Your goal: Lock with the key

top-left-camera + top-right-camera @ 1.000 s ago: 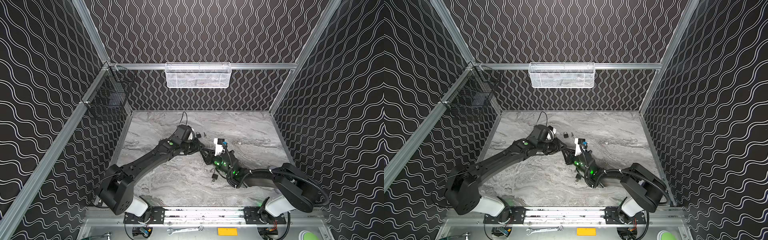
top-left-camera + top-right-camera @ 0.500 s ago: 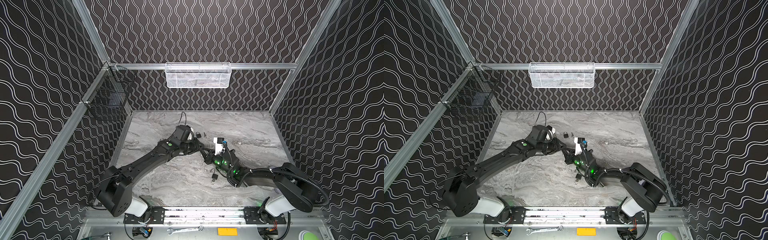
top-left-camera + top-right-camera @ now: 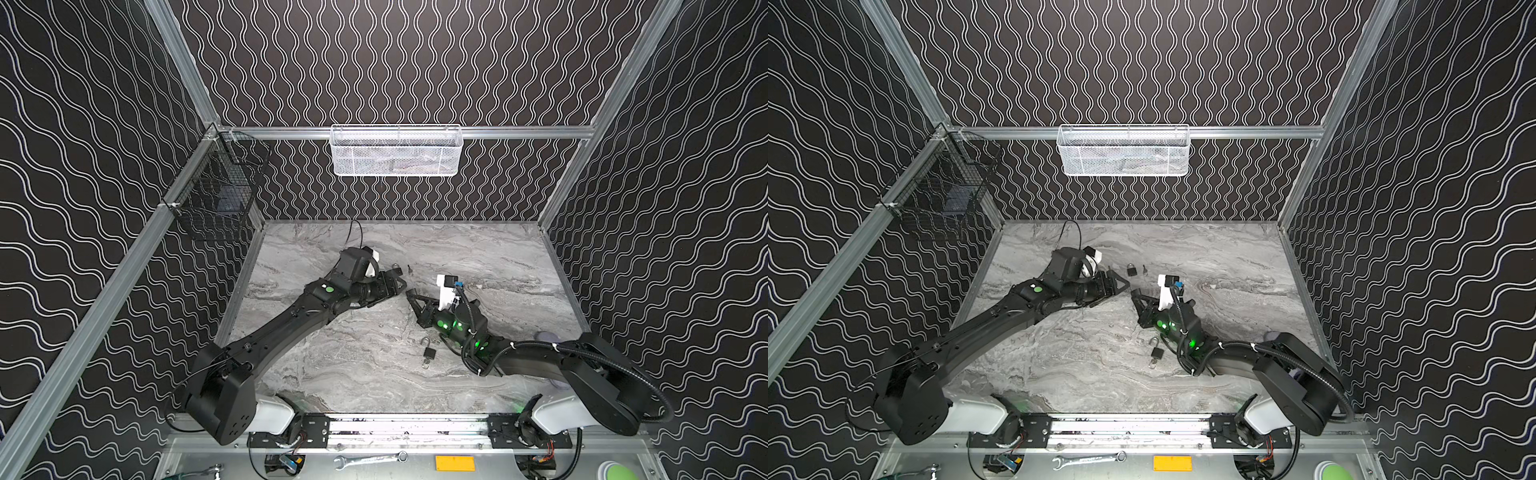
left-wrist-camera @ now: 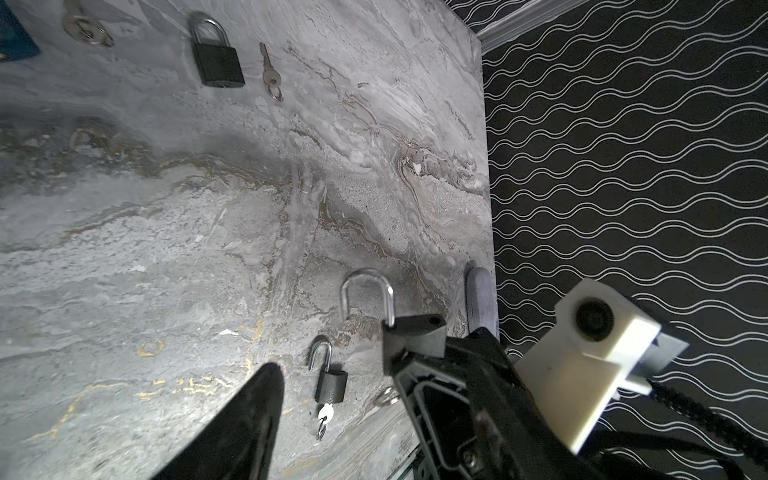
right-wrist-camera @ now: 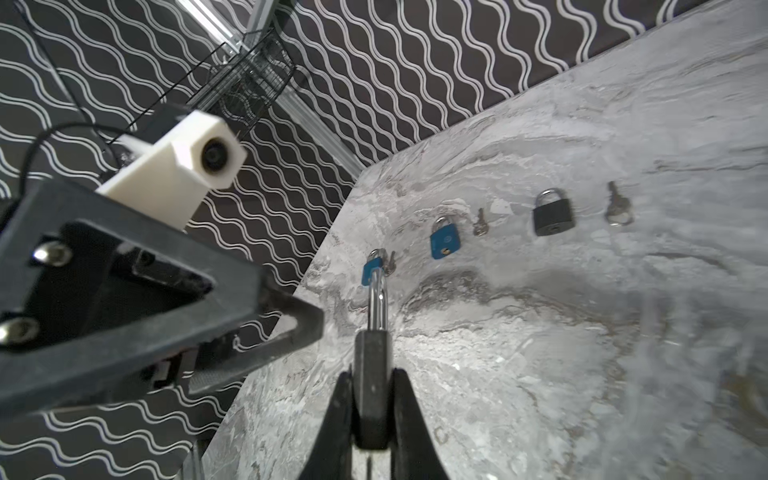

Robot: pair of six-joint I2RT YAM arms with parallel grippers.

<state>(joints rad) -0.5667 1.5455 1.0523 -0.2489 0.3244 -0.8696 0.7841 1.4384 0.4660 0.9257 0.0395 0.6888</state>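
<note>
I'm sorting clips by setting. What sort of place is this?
Probably a robot test cell in a lab: two arms mounted on a rail at the front, wavy-patterned walls in an aluminium frame boxing in the table, and padlocks with keys laid out on its marble-look top.

We find bare table point(image 3: 498, 257) toward the far right. The left gripper point(image 3: 400, 279) and the right gripper point(image 3: 411, 294) with its held padlock point(image 5: 372, 365) crowd the middle; a loose padlock point(image 3: 429, 354) lies beside the right arm point(image 3: 532, 357).
</note>
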